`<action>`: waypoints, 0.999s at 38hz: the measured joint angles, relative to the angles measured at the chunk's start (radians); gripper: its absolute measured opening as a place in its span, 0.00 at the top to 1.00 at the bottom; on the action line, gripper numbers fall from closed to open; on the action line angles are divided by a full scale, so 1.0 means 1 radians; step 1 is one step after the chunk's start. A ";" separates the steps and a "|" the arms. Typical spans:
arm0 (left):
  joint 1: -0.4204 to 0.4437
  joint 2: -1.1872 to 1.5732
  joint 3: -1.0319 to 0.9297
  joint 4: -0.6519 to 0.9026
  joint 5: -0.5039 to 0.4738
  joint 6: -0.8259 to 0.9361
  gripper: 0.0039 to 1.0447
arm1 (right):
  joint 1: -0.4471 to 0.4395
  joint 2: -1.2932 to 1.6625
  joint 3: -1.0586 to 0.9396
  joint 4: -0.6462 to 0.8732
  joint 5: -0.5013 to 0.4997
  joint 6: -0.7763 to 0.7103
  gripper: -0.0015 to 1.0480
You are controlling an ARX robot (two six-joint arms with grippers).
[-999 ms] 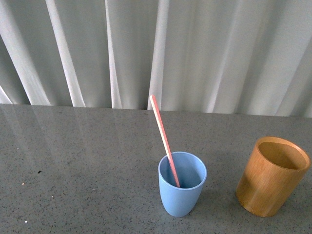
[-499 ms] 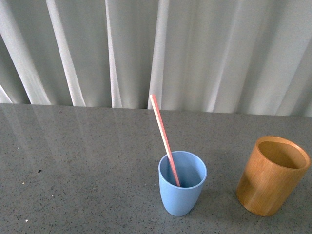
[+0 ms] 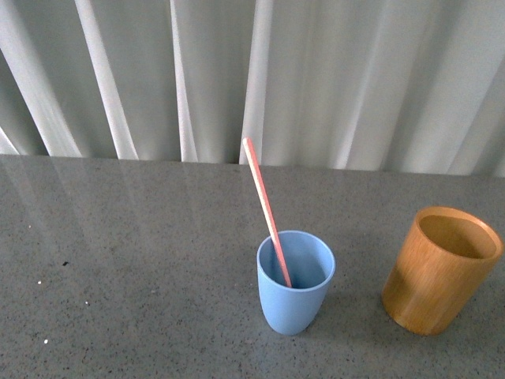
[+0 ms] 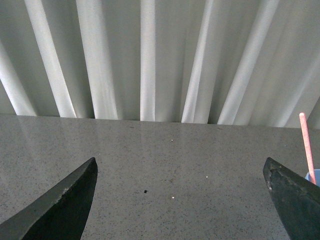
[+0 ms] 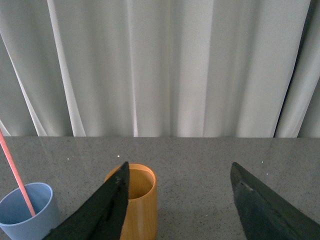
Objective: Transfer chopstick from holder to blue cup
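- The chopstick (image 3: 267,212) is seen standing in the blue cup (image 3: 294,283), its lower end inside and its long axis tilted, the top pointing up and to the left.
- The holder (image 3: 439,270) is set to the cup's right, apart.
- The left gripper (image 4: 182,200) and right gripper (image 5: 177,200) are spread apart, nothing held.

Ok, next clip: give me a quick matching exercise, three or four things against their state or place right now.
Things:
1. chopstick
2. holder
3. blue cup
4. left hand

States:
A. empty, at the table's right side
B. open, over bare table
C. leaning, lower end inside a cup
D. holding the stick

Pairs: 1-C, 2-A, 3-D, 4-B
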 joint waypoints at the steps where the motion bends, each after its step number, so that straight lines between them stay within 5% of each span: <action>1: 0.000 0.000 0.000 0.000 0.000 0.000 0.06 | 0.000 0.000 0.000 0.000 0.000 0.000 0.39; 7: 0.000 0.000 0.000 0.000 0.000 0.000 0.06 | 0.000 0.000 0.000 0.000 0.000 0.001 0.08; 38: 0.000 0.000 0.000 0.000 0.000 0.000 0.06 | 0.000 0.000 0.000 0.000 0.000 0.000 0.10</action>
